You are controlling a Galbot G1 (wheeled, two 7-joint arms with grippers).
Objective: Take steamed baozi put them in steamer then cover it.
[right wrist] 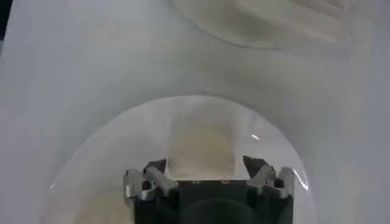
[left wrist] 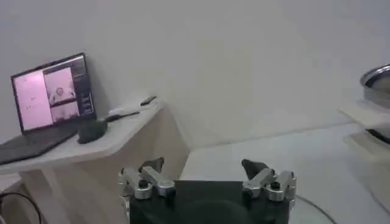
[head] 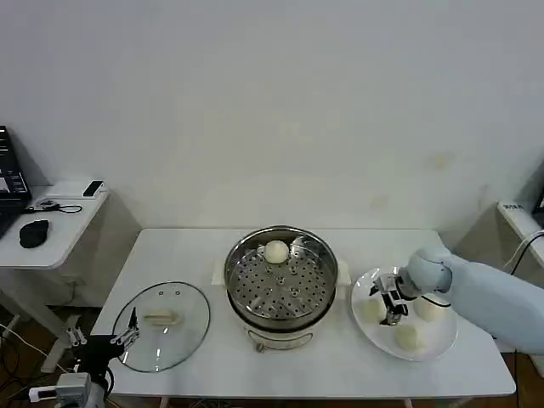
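The steel steamer (head: 282,285) stands mid-table with one baozi (head: 276,252) on its perforated floor. Three more baozi lie on the white plate (head: 445,342) to the right: one (head: 368,310) at the plate's left, one (head: 431,308) at its right, one (head: 409,338) in front. My right gripper (head: 391,311) is low over the plate, open. In the right wrist view a baozi (right wrist: 201,146) sits between the fingers of the gripper (right wrist: 204,163), which stand clear of its sides. The glass cover (head: 161,325) lies flat to the left. My left gripper (head: 127,334) hangs open at the cover's front-left edge.
A side table (head: 51,223) on the left holds a laptop (left wrist: 52,91) and a mouse (left wrist: 91,129). The steamer's rim (left wrist: 378,78) shows in the left wrist view, beyond bare tabletop (left wrist: 268,152). The table's front edge runs just below the plate and cover.
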